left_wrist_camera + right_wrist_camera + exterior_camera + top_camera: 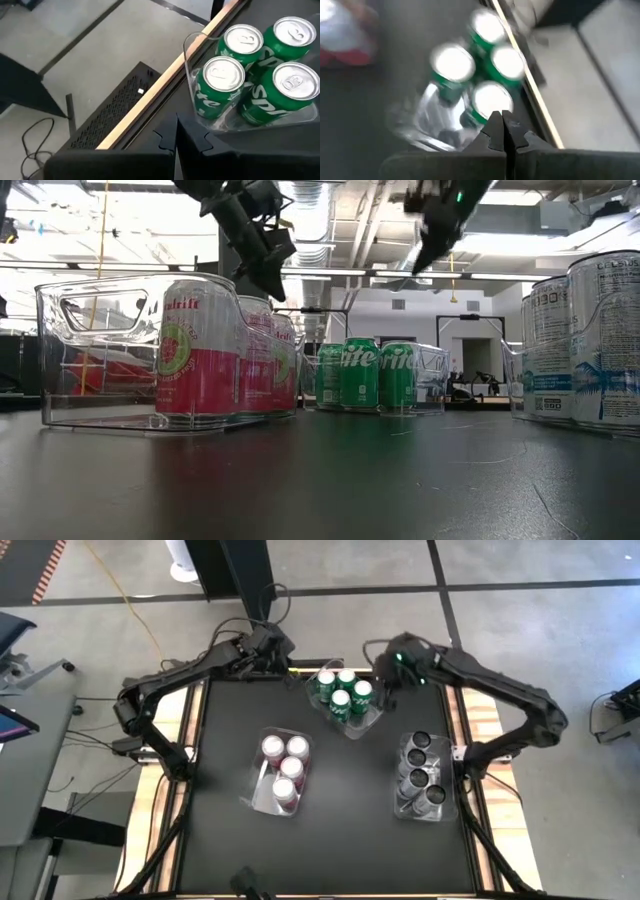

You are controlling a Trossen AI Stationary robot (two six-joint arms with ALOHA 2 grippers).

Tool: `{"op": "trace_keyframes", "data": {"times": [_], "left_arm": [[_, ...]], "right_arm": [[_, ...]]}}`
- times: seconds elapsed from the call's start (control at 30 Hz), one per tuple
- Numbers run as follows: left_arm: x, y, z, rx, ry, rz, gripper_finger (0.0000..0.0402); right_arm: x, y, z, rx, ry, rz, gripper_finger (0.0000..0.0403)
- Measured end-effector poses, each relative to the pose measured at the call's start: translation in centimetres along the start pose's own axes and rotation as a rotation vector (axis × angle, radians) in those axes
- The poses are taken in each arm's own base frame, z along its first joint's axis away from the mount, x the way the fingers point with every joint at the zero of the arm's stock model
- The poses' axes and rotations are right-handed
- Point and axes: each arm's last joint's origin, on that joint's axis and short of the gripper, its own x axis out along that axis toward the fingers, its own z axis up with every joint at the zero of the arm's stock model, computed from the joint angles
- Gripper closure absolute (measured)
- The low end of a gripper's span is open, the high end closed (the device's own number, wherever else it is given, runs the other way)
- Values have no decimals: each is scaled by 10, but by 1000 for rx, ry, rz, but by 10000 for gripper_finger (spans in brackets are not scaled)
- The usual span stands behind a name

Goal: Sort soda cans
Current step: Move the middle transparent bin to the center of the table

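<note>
Two dark robot arms hang over the far edge of a black desk (220, 840) on which a dozen soda cans stand sorted by colour in three clear plastic bins. Four green cans (341, 692) fill the bin (352, 727) at the far middle; four red and pink cans (284, 768) sit in the bin (262, 798) nearer the left; four silver and blue cans (420, 772) line the bin (402, 808) on the right. The left pincer (176, 145), its fingers pressed together and holding nothing, is raised just left of the green cans, near the desk's pale wooden edge. The right pincer (504, 131), likewise pressed together and empty, hangs above and just right of the same four cans; its own camera is blurred, but the green cans appear to lie directly ahead of and below the fingertips. In the level view both pincers are high above the can tops, touching none of them.
</note>
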Motion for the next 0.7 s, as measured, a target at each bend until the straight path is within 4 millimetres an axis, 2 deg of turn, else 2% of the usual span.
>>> {"op": "trace_keyframes", "data": {"times": [0.13,0.27,0.37,0.47,0.6,0.7], "left_arm": [[7,1,-12,4,-2,-15,402],[16,12,-33,-43,-11,-40,402],[25,21,-49,-97,0,-42,401],[33,28,-62,-121,30,-55,401],[37,30,-68,-132,14,-82,401],[38,30,-68,-120,12,-90,401]], "right_arm": [[34,-27,-13,119,154,-18,403],[60,-44,-22,228,263,19,403],[81,-47,-25,277,357,30,403],[91,-49,-19,304,380,31,403],[105,-51,-15,330,435,38,403],[108,-52,-11,352,459,49,403]]}}
